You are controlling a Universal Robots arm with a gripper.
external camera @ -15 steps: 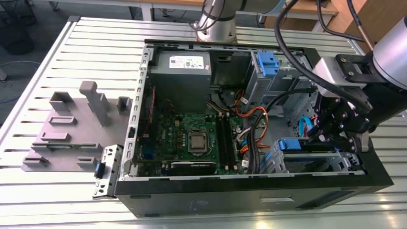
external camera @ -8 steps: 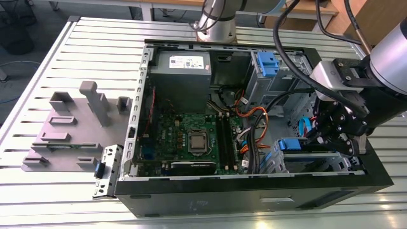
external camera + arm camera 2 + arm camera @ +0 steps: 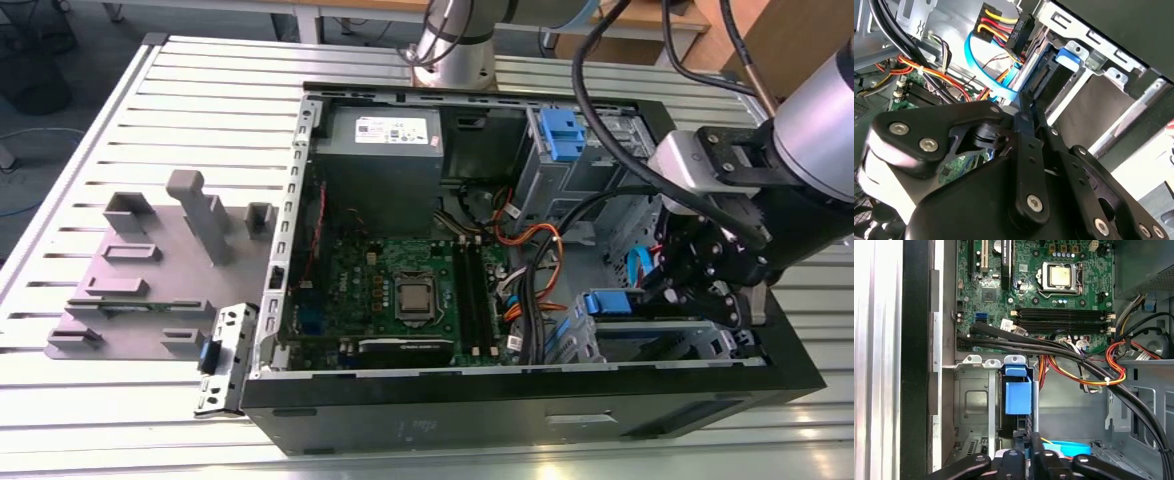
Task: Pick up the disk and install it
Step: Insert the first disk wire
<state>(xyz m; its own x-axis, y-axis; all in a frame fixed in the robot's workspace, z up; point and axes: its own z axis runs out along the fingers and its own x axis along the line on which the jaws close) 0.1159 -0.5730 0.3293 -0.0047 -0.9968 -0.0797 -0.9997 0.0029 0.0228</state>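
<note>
An open black desktop computer case (image 3: 534, 410) lies on a slatted metal table (image 3: 200, 80). The black robot gripper (image 3: 701, 290) hangs inside its drive corner. The disk in its blue plastic carrier (image 3: 1018, 397) stands edge-on in a grey metal drive bay (image 3: 974, 405), handle (image 3: 1015, 371) toward the green motherboard (image 3: 1054, 290). It lies straight ahead of the fingertips, long axis in line with them. The fingers look closed together, holding nothing. No print is readable on the disk.
</note>
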